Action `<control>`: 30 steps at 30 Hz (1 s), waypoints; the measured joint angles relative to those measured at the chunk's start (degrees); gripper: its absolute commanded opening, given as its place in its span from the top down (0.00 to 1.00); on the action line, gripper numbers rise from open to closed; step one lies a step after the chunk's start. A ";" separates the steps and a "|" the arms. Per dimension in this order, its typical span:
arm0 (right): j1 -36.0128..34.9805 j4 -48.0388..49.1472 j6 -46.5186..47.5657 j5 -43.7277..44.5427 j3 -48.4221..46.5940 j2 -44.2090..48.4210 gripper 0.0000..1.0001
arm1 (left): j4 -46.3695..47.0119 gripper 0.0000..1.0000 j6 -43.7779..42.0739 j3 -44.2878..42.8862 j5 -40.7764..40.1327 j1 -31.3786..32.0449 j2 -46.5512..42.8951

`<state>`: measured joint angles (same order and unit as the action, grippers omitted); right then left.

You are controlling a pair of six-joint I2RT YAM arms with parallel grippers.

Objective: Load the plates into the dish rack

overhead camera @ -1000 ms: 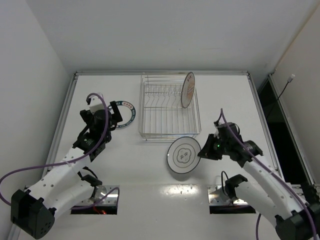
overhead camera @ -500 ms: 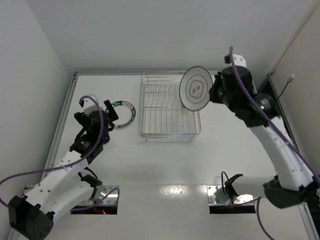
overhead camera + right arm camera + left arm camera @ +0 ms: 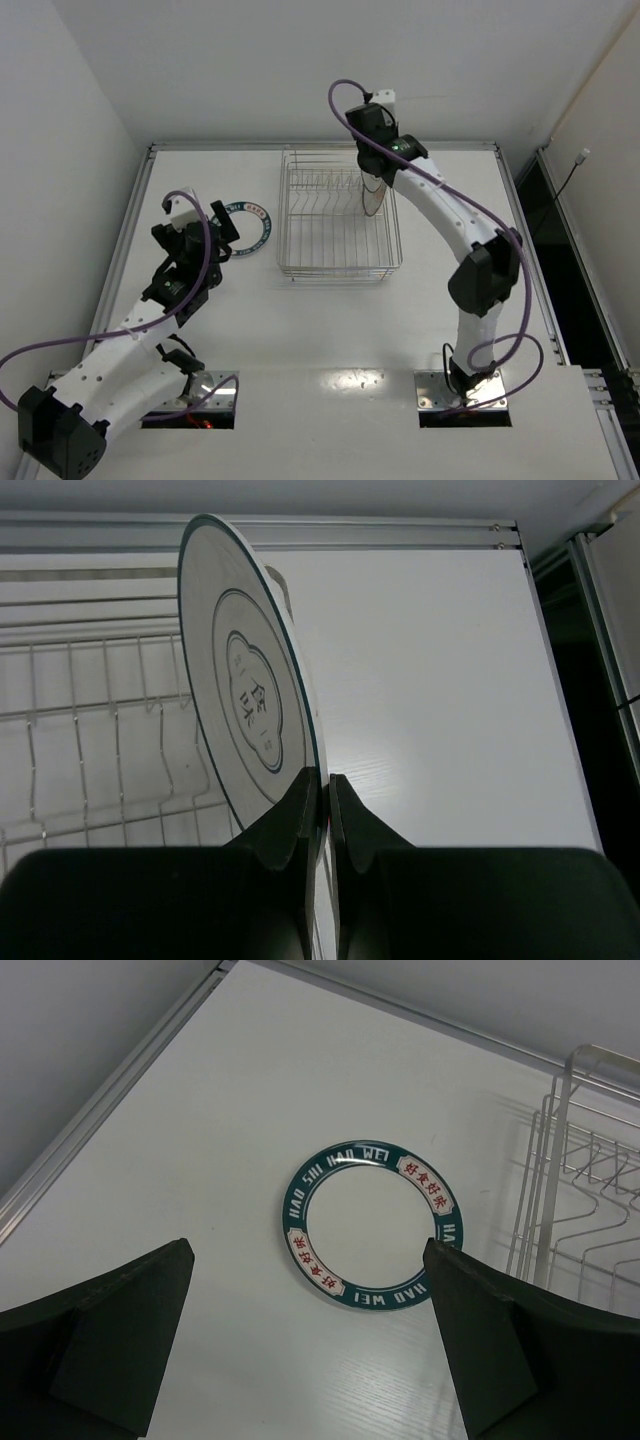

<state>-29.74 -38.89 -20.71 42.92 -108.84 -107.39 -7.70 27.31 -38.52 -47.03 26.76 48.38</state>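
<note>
Attention was drawn to the right gripper [image 3: 322, 790], whose fingers were pressed together on the rim of the grey-ringed plate [image 3: 245, 695]. The plate was held upright on edge, standing straight ahead of the fingertips. Its printed face was turned to the gripper's left, and its plane ran along the line of the fingers. The dish rack [image 3: 340, 270] was seen to the left of and beneath that plate, its wires showing beyond the printed face. Bare table [image 3: 430, 680] was seen on the gripper's right. Whether the plate's far rim was already seated between prongs could not be told, as that edge was hidden.

It was judged that the coming move turned on the plate's plane being lined up with a gap between prongs as the plate was lowered ahead of the fingers.

The left gripper [image 3: 308, 1260] was held with its fingers wide apart and nothing between them. The green-rimmed plate [image 3: 368, 1225] was laid flat on the table directly ahead of those fingers, with the rack's wall just beyond it on the gripper's right. This arm was judged much the nearer to that plate.
</note>
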 measured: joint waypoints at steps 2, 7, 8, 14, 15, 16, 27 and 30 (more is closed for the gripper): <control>-0.33 0.33 0.87 2.60 -1.81 -3.69 1.00 | -0.04 0.00 0.00 0.00 -0.11 0.09 0.44; -1.01 1.57 2.01 5.92 -3.21 -9.77 1.00 | -0.39 0.00 0.00 0.00 -0.74 0.55 0.92; -1.16 1.57 2.14 6.23 -3.21 -10.49 1.00 | -0.39 0.00 0.00 0.00 -0.87 0.61 0.94; -1.53 3.50 0.96 4.59 0.66 -11.15 0.91 | -0.46 0.00 0.02 0.00 -1.33 0.66 2.08; -1.53 3.72 0.28 3.89 1.55 -11.15 0.82 | -0.48 0.00 0.02 0.00 -1.44 0.66 2.38; -1.51 4.37 -0.68 3.10 2.60 -11.15 0.67 | -0.55 0.00 0.11 0.00 -1.44 0.66 2.67; -2.75 19.10 -17.22 -2.80 34.18 9.07 0.56 | -3.87 0.00 6.23 0.11 -4.15 0.13 10.88; -4.04 25.83 -17.35 -3.13 43.41 19.08 0.53 | -5.35 0.00 7.96 0.20 2.47 -4.85 11.58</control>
<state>-33.78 -13.06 -38.06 39.79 -65.43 -88.31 -13.06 35.27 -38.33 -44.56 21.91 59.96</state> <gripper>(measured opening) 0.455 1.000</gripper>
